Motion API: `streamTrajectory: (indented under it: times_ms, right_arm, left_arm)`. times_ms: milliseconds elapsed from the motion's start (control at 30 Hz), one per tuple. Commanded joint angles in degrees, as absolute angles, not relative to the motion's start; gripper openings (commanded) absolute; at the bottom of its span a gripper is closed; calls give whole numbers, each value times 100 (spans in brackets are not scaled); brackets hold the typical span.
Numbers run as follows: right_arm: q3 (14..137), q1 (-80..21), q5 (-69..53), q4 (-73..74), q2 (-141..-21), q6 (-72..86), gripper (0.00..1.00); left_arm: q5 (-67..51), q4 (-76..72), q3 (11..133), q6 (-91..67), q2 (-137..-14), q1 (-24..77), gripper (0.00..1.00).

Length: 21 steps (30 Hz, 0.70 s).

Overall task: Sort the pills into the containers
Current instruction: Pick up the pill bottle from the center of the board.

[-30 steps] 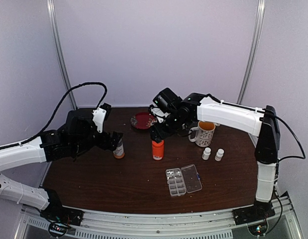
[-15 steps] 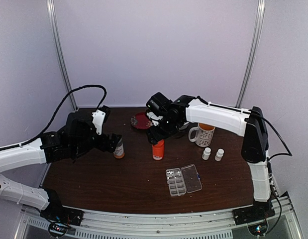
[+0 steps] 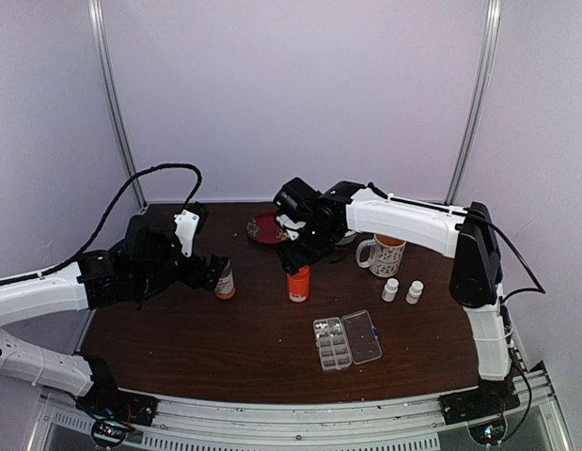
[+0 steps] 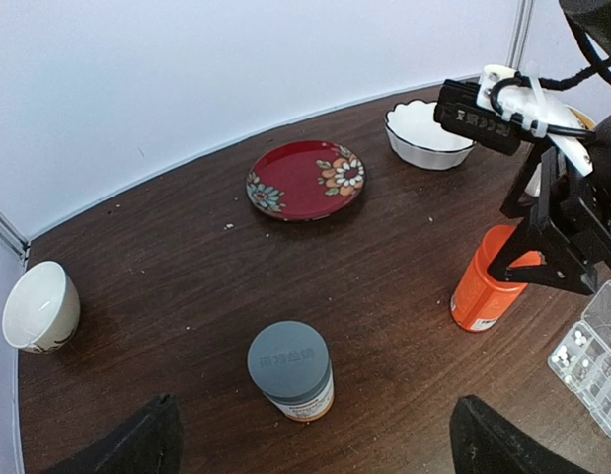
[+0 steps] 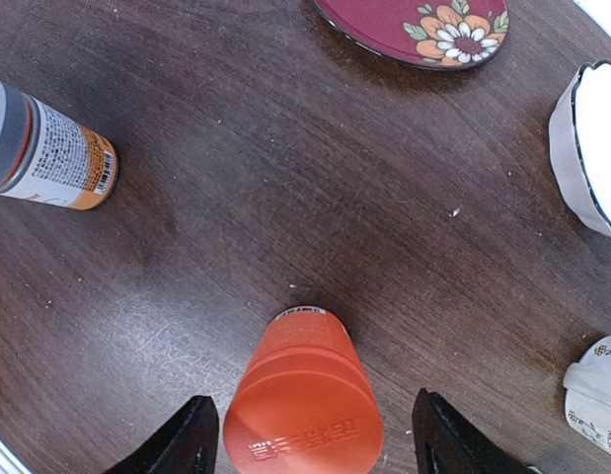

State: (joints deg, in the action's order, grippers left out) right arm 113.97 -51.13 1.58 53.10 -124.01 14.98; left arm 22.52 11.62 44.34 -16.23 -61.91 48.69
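Straddling one orange bottle (image 5: 303,395) with my right gripper (image 5: 315,420) open, left gripper (image 4: 317,427) likewise open, I counted one pill box (image 3: 347,340), pills (image 4: 563,351) inside, and two white bottles (image 3: 390,289) on the dark table (image 3: 225,348) amid white walls (image 3: 300,94).

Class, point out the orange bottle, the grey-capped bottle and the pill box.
orange bottle (image 5: 303,420): right wrist view, its top.
grey-capped bottle (image 4: 289,358): left wrist view, cap top.
pill box (image 3: 364,336): top external view, open lid.
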Motion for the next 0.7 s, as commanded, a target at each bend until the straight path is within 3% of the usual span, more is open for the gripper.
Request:
streamTrajectory:
  times_ms: [0, 100, 433, 533, 667]
  right_arm:
    - [11621, -5164, 246, 5413, -12536, 1491, 73]
    - [11637, -5189, 254, 5427, -12544, 1473, 77]
    - [11663, -5194, 203, 5471, -12605, 1483, 67]
    - [11663, -5203, 222, 5484, -12617, 1485, 72]
    - [11673, -5201, 240, 5517, -12629, 1485, 71]
  left_arm:
    - [2285, 967, 4384, -1626, -6125, 4806, 98]
    - [2277, 961, 4377, -1626, -6115, 4808, 98]
    - [2260, 952, 4332, -1643, -6100, 4799, 97]
    - [2267, 948, 4316, -1648, -6078, 4799, 98]
    - [2259, 939, 4300, -1663, -6068, 4799, 97]
